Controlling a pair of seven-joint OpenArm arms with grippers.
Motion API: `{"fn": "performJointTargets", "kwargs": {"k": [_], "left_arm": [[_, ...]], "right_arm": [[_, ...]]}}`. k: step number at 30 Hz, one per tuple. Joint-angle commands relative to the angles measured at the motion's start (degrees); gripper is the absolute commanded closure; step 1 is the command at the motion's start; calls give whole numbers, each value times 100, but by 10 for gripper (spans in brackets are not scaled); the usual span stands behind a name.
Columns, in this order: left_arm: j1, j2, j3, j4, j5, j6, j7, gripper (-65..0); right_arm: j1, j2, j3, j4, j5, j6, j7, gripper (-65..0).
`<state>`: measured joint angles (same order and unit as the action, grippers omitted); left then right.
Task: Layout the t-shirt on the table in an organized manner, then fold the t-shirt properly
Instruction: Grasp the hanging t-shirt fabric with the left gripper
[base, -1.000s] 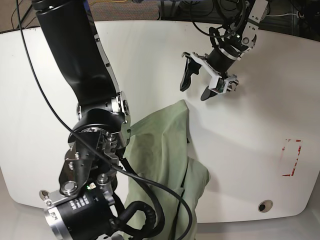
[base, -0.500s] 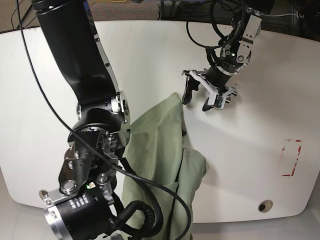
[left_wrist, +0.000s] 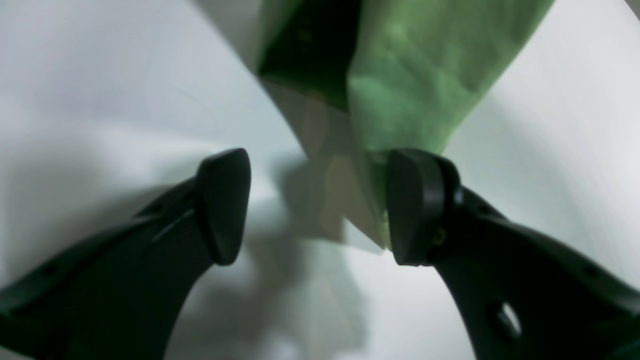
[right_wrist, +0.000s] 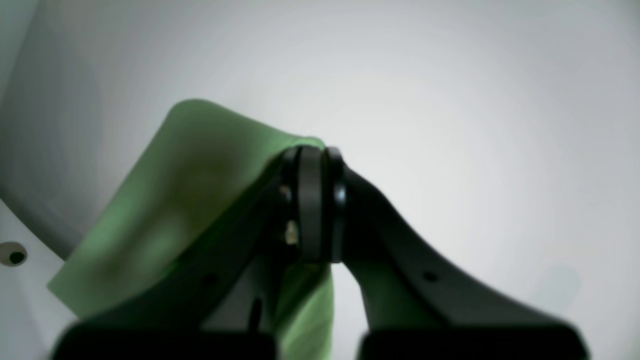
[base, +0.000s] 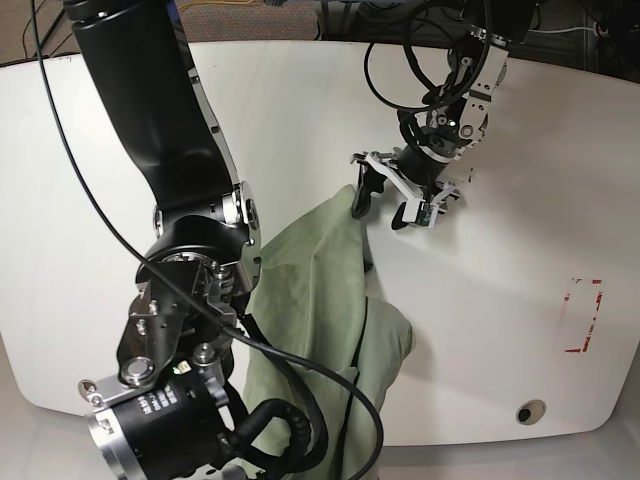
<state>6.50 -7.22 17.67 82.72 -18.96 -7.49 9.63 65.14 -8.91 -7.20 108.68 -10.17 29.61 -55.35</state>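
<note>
Green t-shirt (base: 325, 300) runs off the desk (base: 520, 300) edge behind the right arm. Right claw (right_wrist: 312, 205) pinches it; left claw (left_wrist: 310, 205) gapes, blurry, at its tip.

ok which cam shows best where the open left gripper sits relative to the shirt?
Left wrist: the left gripper stands open at the t-shirt tip, one finger against the cloth edge. Base shows it smaller, beside the shirt's top corner. Right wrist misses it.

Glossy blk arms, blk cables
</note>
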Motion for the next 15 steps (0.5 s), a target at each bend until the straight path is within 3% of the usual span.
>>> {"fn": "performJointTargets", "kwargs": {"k": [1,15], "left_arm": [[-66,67,13,-4,-34,-38,-123,-404],[-294,103,672,-215,-42,-47,-123,-404]], "right_arm": [[224,-9,12,28,-7,-64,186,0],[110,-9,12,20,-7,-64,186,0]]}}
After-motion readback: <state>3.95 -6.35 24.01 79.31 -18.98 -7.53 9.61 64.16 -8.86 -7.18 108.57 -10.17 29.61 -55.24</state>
